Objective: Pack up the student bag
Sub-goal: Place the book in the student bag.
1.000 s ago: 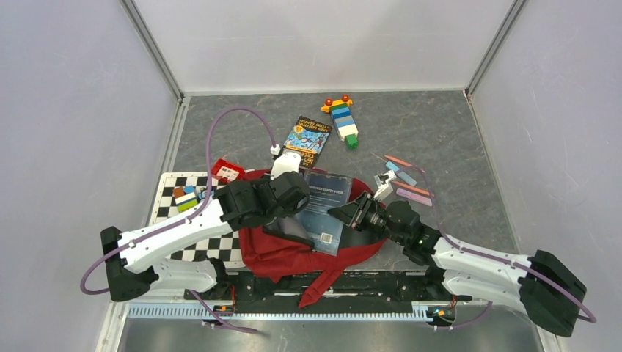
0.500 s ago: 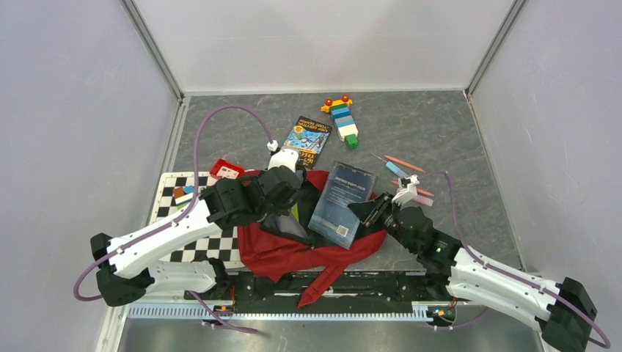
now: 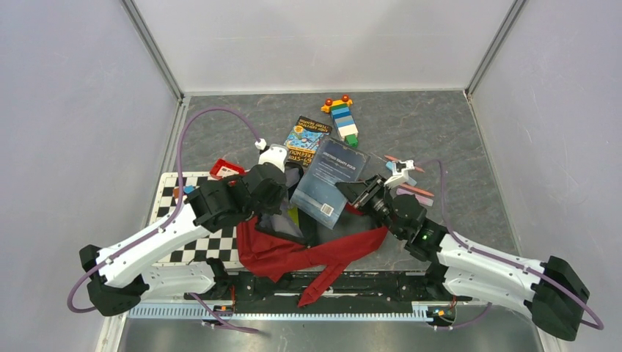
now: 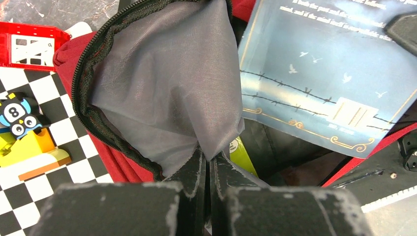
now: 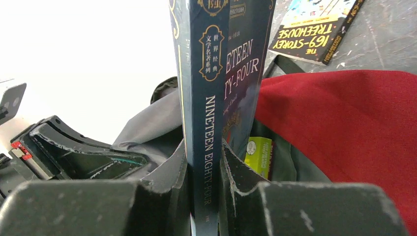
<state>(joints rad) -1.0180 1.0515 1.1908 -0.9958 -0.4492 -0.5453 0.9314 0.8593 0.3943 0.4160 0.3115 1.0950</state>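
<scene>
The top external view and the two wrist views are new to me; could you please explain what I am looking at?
Two robot arms stand at the near edge of a table. The top view looks down from above and behind; each wrist view looks along one arm's fingers. The left gripper pinches the grey lining of the student bag, holding it open. The right gripper grips a blue book above the bag. Around lie a chessboard, a second book, toy bricks and pens.

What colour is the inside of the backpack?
Grey. The lining of the dark-red backpack shows best in the left wrist view.
</scene>
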